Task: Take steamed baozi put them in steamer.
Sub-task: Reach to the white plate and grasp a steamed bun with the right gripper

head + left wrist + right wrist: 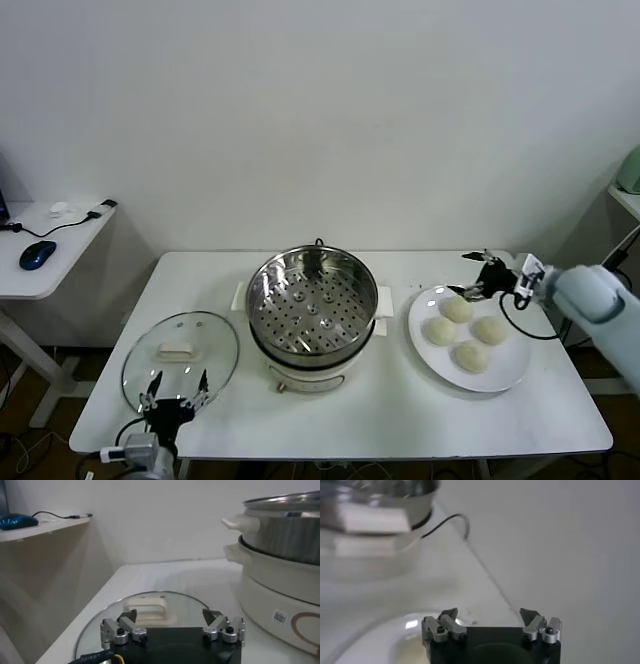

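Four steamed baozi (465,333) are seen on a white plate (513,375) at right of frame, beside the central steamer (312,300). The right gripper (473,275) is held spread above them. Soft, light buns; a gentle side grasp is advised. The left gripper (176,396), also spread, is parked over the glass lid (180,355).

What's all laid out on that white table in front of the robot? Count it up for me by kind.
Steamed baozi: 4, all on the plate
Plate: 1
Steamer: 1, nothing in it
Glass lid: 1
Total: 7
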`<state>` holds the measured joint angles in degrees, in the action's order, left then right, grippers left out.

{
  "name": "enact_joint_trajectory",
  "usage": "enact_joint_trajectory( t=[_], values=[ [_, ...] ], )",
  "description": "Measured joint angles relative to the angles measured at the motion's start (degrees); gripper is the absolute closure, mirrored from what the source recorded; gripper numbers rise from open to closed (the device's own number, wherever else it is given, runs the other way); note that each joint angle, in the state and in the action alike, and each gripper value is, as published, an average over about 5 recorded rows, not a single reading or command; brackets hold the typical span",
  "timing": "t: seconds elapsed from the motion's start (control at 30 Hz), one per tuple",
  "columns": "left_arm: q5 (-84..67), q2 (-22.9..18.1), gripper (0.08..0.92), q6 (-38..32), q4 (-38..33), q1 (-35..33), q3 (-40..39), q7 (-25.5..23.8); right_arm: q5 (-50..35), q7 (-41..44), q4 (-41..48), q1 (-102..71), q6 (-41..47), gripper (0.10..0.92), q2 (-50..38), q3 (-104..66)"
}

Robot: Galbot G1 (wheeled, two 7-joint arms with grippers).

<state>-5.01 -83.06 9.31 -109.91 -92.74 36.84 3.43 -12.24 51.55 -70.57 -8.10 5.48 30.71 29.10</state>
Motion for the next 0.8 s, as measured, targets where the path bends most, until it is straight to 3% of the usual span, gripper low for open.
enact_joint_trajectory(
  t=[0.33, 0.8],
  values=[
    [0.0, -0.3, 0.177, -0.8, 1.0, 0.1, 0.3, 0.0, 2.5, 11.0, 14.3, 18.9, -2.9, 0.203, 7.8, 24.6],
    [-0.2, -0.2, 0.177, -1.5, 1.6, -0.2, 1.0, 0.0, 7.6, 13.4, 30.8, 19.9, -3.2, 0.203, 21.4, 28.8]
  ],
)
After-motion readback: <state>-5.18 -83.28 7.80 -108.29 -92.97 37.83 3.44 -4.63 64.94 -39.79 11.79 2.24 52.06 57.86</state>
